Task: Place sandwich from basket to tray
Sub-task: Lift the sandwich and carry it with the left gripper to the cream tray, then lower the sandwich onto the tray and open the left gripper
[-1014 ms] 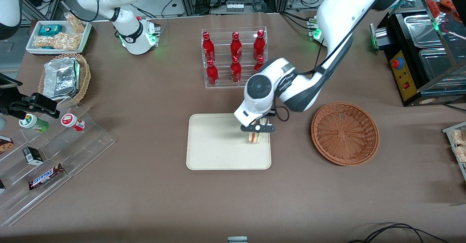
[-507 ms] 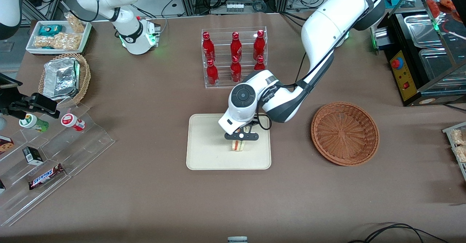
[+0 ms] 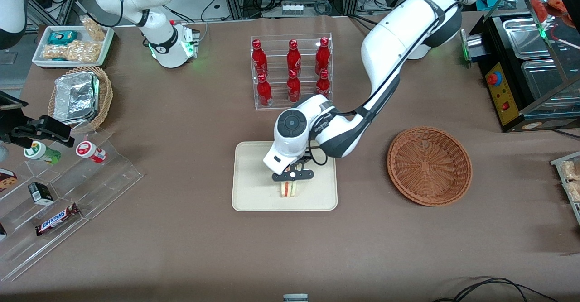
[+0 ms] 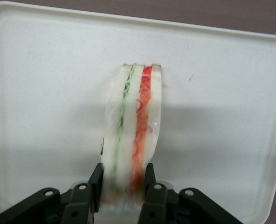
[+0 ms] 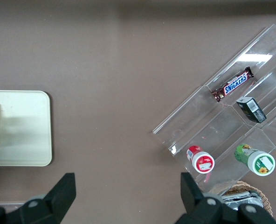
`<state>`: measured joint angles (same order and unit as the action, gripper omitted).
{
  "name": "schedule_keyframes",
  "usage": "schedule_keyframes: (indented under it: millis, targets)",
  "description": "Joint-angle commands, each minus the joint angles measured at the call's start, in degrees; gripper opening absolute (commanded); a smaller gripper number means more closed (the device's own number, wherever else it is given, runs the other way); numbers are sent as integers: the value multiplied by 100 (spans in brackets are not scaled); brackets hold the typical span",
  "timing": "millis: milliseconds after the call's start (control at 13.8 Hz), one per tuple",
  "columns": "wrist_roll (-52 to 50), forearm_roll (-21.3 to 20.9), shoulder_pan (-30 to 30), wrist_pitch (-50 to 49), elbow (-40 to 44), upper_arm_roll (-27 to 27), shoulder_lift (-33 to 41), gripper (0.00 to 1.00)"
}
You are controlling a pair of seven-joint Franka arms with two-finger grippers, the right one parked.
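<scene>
the left arm's gripper (image 3: 292, 180) hangs over the cream tray (image 3: 253, 193), its two black fingers (image 4: 96, 183) opening at the sides of the sandwich (image 3: 288, 189), letting go of one end of the wedge between them. the wrist view shows the sandwich standing on edge over the tray floor, white bread outside with a green layer and a red layer running lengthwise, a soft shadow under it; whether its lower edge touches the tray cannot be told. seen from the front camera, with the tray's centre as the dial, the sandwich sits at about five o'clock, near the rim closest to that camera. the reddish-brown wicker basket (image 3: 429, 166) lies at three o'clock from the tray, well apart from it, toward the working arm's end of the table, with nothing visible inside. at twelve o'clock from the tray, farther from the front camera, a clear acrylic rack (image 3: 292, 71) holds red bottles (image 3: 293, 57) in two rows. at about ten o'clock, toward the parked arm's end, a lighter wicker basket (image 3: 105, 96) carries foil packs (image 3: 76, 97).
</scene>
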<state>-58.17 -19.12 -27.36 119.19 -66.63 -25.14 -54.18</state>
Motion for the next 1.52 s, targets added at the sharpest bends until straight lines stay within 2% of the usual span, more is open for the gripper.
schedule_keyframes:
  millis: [0, 145, 435, 652, 942, 1232, 1449]
  targets:
    - [-291, -118, -103, -19, 203, 70, -58, 60]
    - [-737, -153, -103, -141, 203, 79, 134, 100]
    - [-775, -23, 264, -1379, 203, 44, 959, 100]
    - [-101, 679, 784, -2064, 159, -26, 1549, 100]
    - [1085, 1435, 1608, -3636, 124, -26, 2331, 100]
    - [2212, 1613, 2672, -4710, 115, -26, 2877, 100]
    - [2529, 1438, 3120, -5266, 106, 18, 3184, 100]
